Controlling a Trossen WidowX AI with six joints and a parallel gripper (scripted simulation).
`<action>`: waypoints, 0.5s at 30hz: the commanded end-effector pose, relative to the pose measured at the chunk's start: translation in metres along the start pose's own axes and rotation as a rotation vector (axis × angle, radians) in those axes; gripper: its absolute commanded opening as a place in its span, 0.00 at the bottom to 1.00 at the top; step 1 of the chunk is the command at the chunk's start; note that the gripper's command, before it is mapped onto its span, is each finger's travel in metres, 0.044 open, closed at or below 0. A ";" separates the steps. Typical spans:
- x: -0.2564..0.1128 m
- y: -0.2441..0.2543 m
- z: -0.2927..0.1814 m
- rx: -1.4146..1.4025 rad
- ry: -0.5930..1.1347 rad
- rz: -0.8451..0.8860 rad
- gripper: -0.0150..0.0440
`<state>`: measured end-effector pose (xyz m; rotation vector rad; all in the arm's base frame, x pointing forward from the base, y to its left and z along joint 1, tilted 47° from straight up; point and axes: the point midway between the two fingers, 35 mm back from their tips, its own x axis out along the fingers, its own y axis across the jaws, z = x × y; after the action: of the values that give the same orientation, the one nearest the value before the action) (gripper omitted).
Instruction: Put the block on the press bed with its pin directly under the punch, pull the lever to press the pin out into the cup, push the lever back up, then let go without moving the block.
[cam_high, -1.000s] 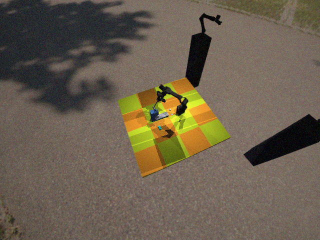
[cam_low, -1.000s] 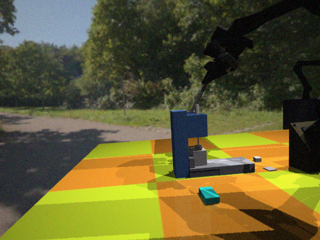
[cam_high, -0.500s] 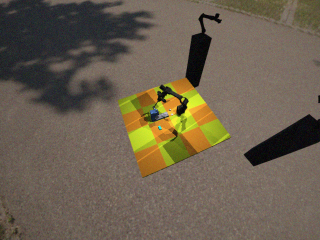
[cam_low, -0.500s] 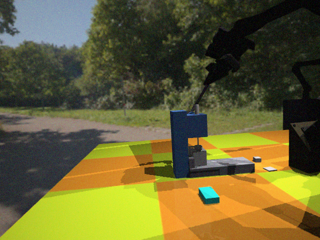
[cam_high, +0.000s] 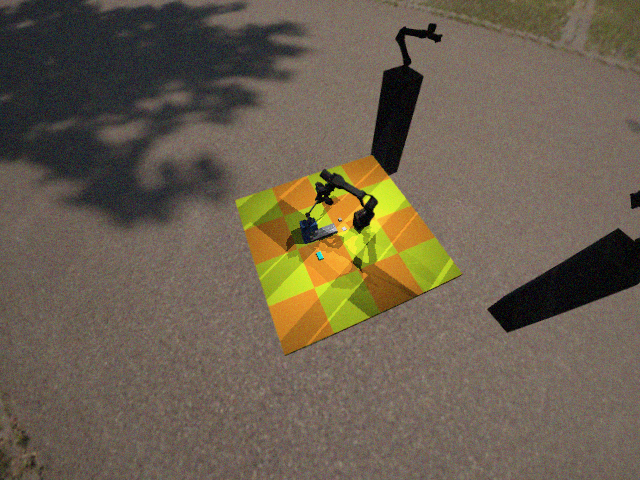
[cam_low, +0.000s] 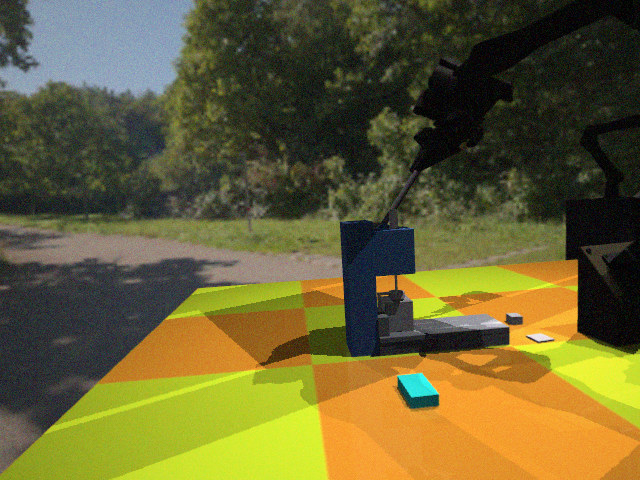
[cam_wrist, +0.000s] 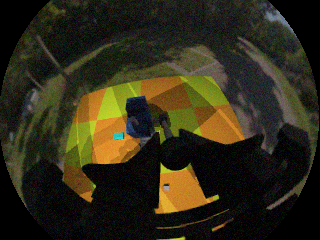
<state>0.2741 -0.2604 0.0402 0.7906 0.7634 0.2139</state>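
The blue press (cam_high: 308, 227) (cam_low: 358, 289) (cam_wrist: 138, 116) stands upright on the mat with its long grey bed (cam_low: 465, 331) (cam_high: 326, 231). A grey block (cam_low: 403, 316) sits on the bed against the column side, below the thin punch (cam_low: 396, 282). The punch reaches down to a small dark flared piece at the block's top; the pin cannot be told apart. My gripper (cam_high: 316, 200) (cam_low: 416, 166) (cam_wrist: 168, 134) is shut on the upper end of the lever (cam_low: 401, 196) (cam_wrist: 165, 124), which slants up from the press head toward the arm. The cup is not visible.
A cyan block (cam_high: 320, 255) (cam_low: 417, 390) (cam_wrist: 118, 136) lies on the mat in front of the press. A small grey cube (cam_low: 513, 318) and a flat white tile (cam_low: 540, 337) lie between the bed's end and the arm's base (cam_low: 607, 294).
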 end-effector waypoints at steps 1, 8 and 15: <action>0.000 0.000 -0.006 0.008 0.009 -0.003 0.25; -0.001 0.000 -0.010 0.008 0.009 -0.003 0.25; -0.001 0.000 -0.013 0.008 0.009 -0.003 0.25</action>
<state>0.2694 -0.2574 0.0378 0.7885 0.7613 0.2136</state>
